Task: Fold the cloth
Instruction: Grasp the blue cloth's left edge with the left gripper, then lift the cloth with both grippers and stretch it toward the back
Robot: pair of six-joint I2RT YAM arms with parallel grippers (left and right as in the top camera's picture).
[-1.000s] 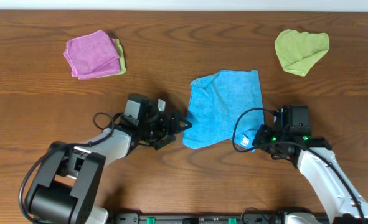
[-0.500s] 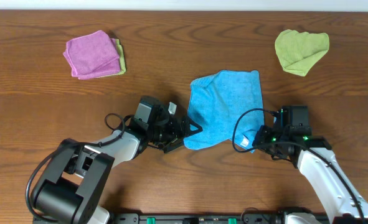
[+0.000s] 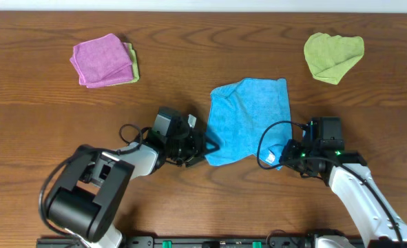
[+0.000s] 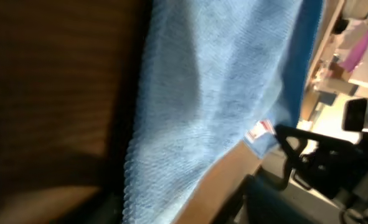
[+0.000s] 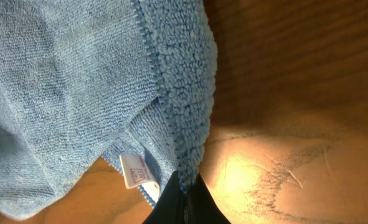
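The sky-blue cloth [image 3: 250, 118] lies rumpled on the table's middle. My right gripper [image 3: 284, 153] is shut on the cloth's near right corner. In the right wrist view the black fingertips [image 5: 171, 202] pinch the cloth's hem [image 5: 187, 124], and the white tag [image 5: 134, 169] hangs just left of them. My left gripper [image 3: 206, 146] sits at the cloth's near left edge. The left wrist view is filled by the cloth [image 4: 221, 81], its edge running down to the bottom of the frame. That view hides the fingers, so the gap between them is unclear.
A folded pink-purple cloth [image 3: 101, 60] lies at the far left on a lime-green one [image 3: 133, 65]. Another lime-green cloth [image 3: 332, 55] lies crumpled at the far right. Bare wooden table [image 3: 189, 48] lies between them.
My left gripper slid right to the cloth's near left edge, and its spread fingers have drawn closer together. The right gripper and the cloth's right corner stayed put.
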